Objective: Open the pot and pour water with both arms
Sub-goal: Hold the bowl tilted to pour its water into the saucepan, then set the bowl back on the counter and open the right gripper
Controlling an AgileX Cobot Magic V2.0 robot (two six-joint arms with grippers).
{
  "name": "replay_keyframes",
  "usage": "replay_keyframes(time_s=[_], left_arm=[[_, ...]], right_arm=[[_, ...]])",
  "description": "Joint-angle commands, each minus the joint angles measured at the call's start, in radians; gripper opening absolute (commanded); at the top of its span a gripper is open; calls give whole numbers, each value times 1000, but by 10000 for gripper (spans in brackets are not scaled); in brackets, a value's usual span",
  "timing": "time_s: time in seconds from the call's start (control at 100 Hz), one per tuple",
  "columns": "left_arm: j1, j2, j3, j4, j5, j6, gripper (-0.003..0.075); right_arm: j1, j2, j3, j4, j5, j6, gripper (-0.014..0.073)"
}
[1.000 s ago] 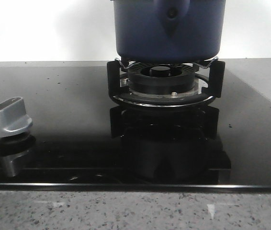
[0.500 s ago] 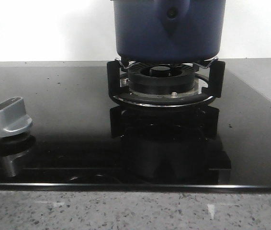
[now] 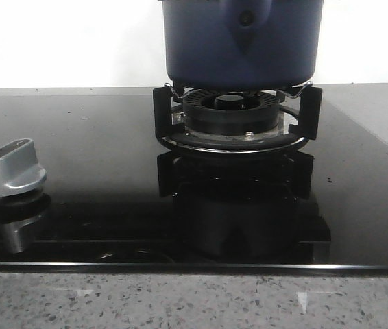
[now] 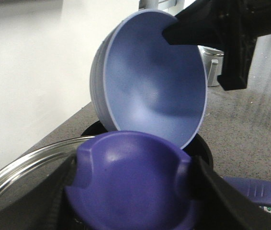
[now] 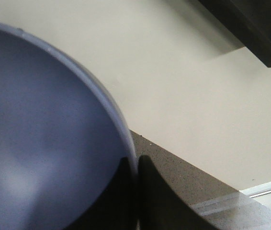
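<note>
Dark blue pot [image 3: 242, 41] sits on burner grate [image 3: 235, 120] of black glass hob [image 3: 91, 171]; right jaws pinch tilted pale blue bowl [image 4: 150, 81] at its rim, left jaws clamp purple lid knob [image 4: 130, 184].

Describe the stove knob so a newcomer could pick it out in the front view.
Start at the black glass cooktop, whose burner carries the dark blue pot. Look to its near-left corner: the knob is the silver ridged piece standing above its own reflection, the only bright metal thing on that side.
</note>
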Motion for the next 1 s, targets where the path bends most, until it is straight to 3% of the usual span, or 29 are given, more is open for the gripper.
replay_keyframes(time_s=[0.0,0.14,0.27,0.49,0.71,0.99], left_arm=[[2,-51,-36,-113,-10,-9,284],[2,-51,-36,-113,-12,-9,284],[0,-51,-36,-113,-12,-9,284],[-23,-51,-36,-115,-9,-9,284],[-85,-49,-36,-115,17,-9,284],[-170,-34,-36,-115,55,-9,284]], right_arm=[[-14,-46,-47,-65,25,6,-64],[-68,-48,-115,10,52,6,-67],[-180,-80,-194,196,52,6,-67],[-541,-146,-176,565,57,-18,-67],[-855,-177,40,808,57,-94,-67],[-996,-191,368,942,-10,-103,-67]])
